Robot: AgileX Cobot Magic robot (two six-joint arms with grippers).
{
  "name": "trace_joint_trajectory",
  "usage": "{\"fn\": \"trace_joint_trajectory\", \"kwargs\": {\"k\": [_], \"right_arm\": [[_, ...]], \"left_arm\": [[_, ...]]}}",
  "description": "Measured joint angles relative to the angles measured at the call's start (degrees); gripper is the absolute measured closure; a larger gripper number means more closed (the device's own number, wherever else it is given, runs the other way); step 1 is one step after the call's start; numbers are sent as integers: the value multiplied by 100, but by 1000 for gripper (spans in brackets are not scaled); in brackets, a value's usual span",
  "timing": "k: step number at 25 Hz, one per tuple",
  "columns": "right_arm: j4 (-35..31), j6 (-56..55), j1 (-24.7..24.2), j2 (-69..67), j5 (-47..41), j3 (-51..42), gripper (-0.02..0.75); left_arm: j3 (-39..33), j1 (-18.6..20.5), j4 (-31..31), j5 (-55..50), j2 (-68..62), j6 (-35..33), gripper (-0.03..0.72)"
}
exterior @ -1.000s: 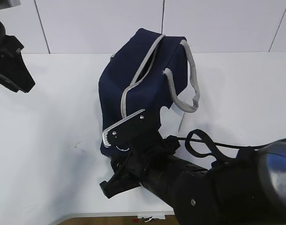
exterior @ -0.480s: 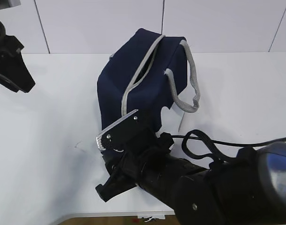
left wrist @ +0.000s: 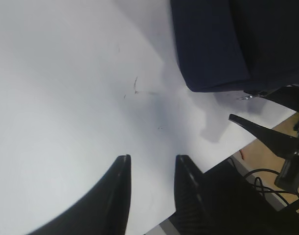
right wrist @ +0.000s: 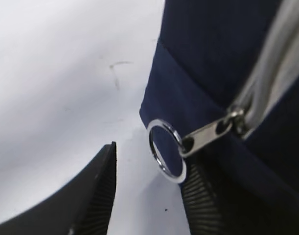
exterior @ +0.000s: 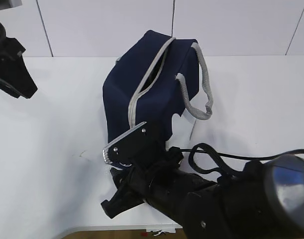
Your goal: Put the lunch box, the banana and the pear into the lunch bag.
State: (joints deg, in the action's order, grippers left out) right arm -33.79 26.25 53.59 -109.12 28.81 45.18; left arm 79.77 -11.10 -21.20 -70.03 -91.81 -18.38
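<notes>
The navy lunch bag (exterior: 152, 84) stands mid-table, its grey zipper (exterior: 147, 82) running along the top. My right gripper (exterior: 106, 181) is at the bag's near end. In the right wrist view its jaws (right wrist: 149, 166) stand open around the silver zipper ring (right wrist: 166, 149), which hangs from the pull tab (right wrist: 208, 132) and rests against the right finger (right wrist: 203, 200) without being pinched. My left gripper (exterior: 20, 82) hovers at the far left, open and empty (left wrist: 151, 159) over bare table. The lunch box, the banana and the pear are out of view.
The bag's grey handles (exterior: 204, 89) droop over its right side. A black cable (exterior: 211, 154) loops off the right arm beside the bag. The table's front edge (left wrist: 266, 122) runs close below the right gripper, with floor beyond. A wall closes off the back.
My right gripper has slid a little left and toward the table's front edge at the bag's near end. The left arm has not moved.
</notes>
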Motion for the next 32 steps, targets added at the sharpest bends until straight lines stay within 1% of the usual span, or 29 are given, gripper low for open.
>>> {"fn": "trace_joint_trajectory", "kwargs": {"k": [15,17,20,22,32], "right_arm": [[0,-13,0,-110,345,9,414],[0,-13,0,-110,358,9,431],[0,-13,0,-110,369,9,479],[0,-13,0,-110,379,9,494],[-19,-26,0,-110,376,9,501]], "left_arm": [[0,0,0,0,0,0,454],[0,0,0,0,0,0,454],[0,0,0,0,0,0,454],[0,0,0,0,0,0,454],[0,0,0,0,0,0,454]]}}
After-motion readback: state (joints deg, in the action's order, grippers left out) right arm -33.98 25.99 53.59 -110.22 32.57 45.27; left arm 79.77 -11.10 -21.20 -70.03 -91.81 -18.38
